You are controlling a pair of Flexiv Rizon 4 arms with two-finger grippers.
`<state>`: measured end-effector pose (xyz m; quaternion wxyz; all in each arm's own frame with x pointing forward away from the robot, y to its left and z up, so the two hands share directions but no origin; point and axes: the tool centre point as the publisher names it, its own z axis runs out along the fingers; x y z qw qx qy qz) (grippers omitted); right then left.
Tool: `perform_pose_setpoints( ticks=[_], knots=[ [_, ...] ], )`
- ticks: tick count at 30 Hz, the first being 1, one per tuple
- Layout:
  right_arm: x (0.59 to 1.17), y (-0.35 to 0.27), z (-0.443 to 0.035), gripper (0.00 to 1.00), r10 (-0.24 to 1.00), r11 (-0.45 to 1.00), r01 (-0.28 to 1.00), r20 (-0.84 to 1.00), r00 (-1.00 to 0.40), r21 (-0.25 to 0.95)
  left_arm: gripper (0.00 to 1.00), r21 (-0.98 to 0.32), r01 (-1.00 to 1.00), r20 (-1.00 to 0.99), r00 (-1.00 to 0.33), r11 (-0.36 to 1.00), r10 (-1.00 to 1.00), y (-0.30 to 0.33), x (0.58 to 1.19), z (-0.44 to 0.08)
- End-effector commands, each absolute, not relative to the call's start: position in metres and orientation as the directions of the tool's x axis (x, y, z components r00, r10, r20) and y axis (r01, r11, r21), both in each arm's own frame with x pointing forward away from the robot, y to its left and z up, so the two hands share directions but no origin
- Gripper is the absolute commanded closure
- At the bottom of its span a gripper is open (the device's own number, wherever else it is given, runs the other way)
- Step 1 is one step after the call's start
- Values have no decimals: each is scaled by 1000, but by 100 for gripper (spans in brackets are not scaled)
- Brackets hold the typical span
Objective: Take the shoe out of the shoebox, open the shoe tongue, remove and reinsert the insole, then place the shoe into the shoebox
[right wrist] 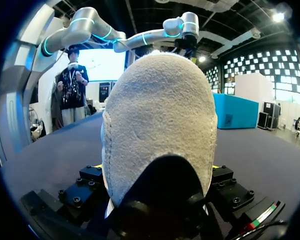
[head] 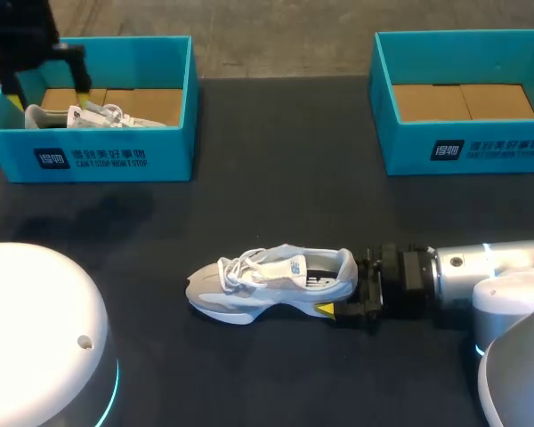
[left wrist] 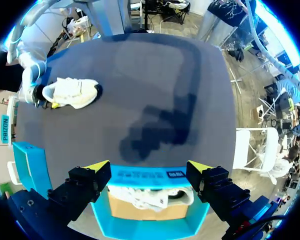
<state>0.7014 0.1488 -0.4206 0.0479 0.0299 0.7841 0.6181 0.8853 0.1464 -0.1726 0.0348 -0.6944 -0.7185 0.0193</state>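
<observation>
Below the wide-spread fingers of the left gripper (left wrist: pixel 148 166) sits a teal cardboard shoebox (left wrist: pixel 140 175), while the right gripper (head: pixel 349 285) clamps a white-and-grey sneaker (head: pixel 267 283) by its heel.

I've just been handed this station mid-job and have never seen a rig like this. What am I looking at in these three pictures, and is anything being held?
This is a two-armed robot working at a dark table. The head view looks down from above and behind the robot. Each round picture comes from a camera on one wrist, looking out along that arm's tool. The left tool hangs open over the left blue box, which has a second shoe lying inside. The right blue box shows only its cardboard floor. On the table nearer the robot a white shoe stands on its sole. The right tool grips its heel from both sides, which is why the heel fills the right wrist view.
</observation>
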Motion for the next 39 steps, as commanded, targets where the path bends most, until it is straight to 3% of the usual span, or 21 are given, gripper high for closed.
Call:
perform_pose_setpoints(
  ticks=[1,10,14,34,39],
  knots=[
    [700,149,-420,100,108,237,-12,-39,-993,971,0,-17,999,41,-28,29,999,124,851,-177],
    [700,149,-420,100,108,237,-12,-39,-993,971,0,-27,999,52,-24,26,998,75,807,-181],
    [700,149,-420,100,108,237,-12,-39,-993,971,0,-110,990,89,-76,85,993,52,793,-185],
    [700,149,-420,100,108,237,-12,-39,-993,971,0,-110,990,89,-76,85,993,52,793,-185],
    [700,149,-420,100,108,237,-12,-39,-993,971,0,-80,946,121,-302,313,946,25,769,-189]
  ],
)
